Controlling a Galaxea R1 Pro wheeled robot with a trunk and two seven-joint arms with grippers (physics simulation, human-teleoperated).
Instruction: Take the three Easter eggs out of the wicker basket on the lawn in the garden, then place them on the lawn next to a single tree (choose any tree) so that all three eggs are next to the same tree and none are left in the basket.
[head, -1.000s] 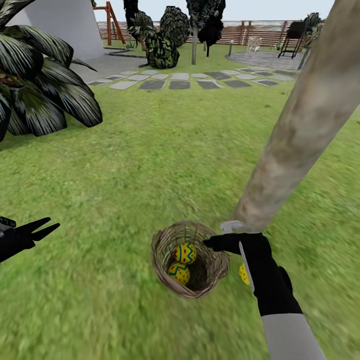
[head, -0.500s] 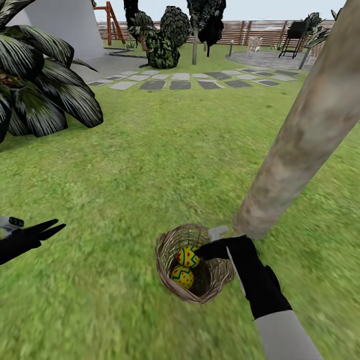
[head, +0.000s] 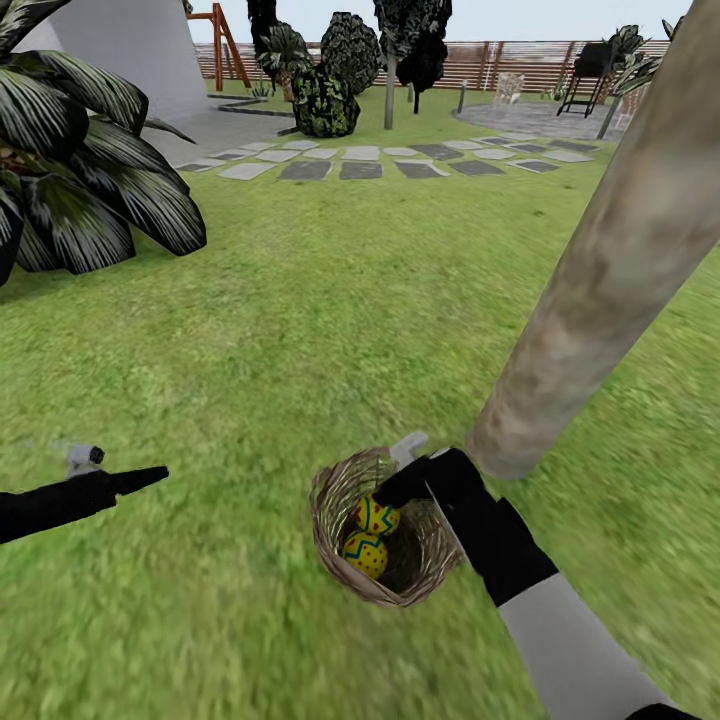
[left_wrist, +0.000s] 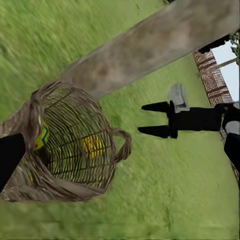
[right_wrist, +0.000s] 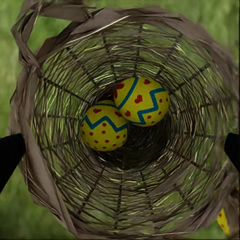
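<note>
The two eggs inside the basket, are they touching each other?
Touching. The right wrist view looks straight down into the wicker basket: the upper egg leans against the lower egg, with no gap where their shells meet.

No readable text, labels, brands, numbers or signs anywhere in these views. The Easter eggs (right_wrist: 141, 100) carry only painted red dots, red hearts and blue zigzag bands, no lettering. The wicker basket (head: 335, 500), the tree (head: 600, 270) and the far fence (head: 500, 65) are bare of any writing.
</note>
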